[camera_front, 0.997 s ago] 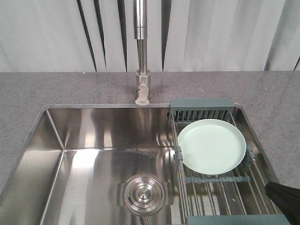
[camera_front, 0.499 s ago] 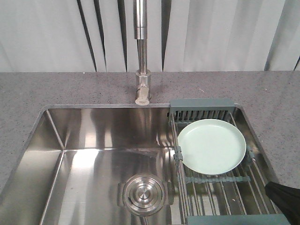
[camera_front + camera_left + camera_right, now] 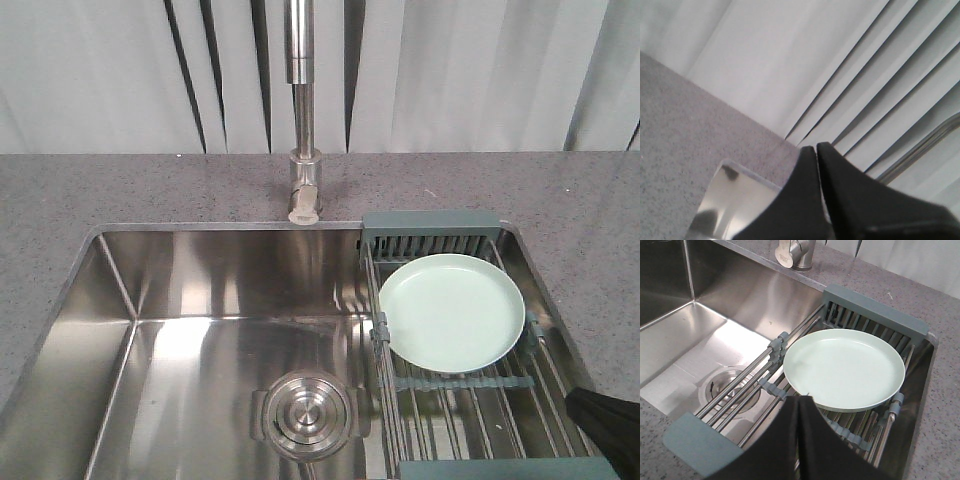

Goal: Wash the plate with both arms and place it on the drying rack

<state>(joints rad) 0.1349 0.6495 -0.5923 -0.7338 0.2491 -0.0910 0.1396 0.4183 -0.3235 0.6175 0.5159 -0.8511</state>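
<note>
The right gripper (image 3: pixel 799 407) has its two black fingers pressed together with no gap and nothing between them; its tip sits just short of the near rim of the plate (image 3: pixel 844 367), not touching it as far as the right wrist view shows. The left gripper (image 3: pixel 817 152) is likewise closed and empty, aimed toward the backdrop and the grey countertop (image 3: pixel 685 120), well apart from the plate. The plate lies face up on the wire bars of the drying rack (image 3: pixel 455 395), toward the rack's far end, with the rack spanning the right side of the sink (image 3: pixel 200 340). Risk assessment: with the fingers closed, any advance of the right gripper would push the plate rather than grasp it. The glossy plate would probably slide along the smooth bars toward the slotted end piece (image 3: pixel 875 315), or tip off the bars into the basin. Only the plate's low rim offers a grip, so a shallow or off-centre pinch may slip.
</note>
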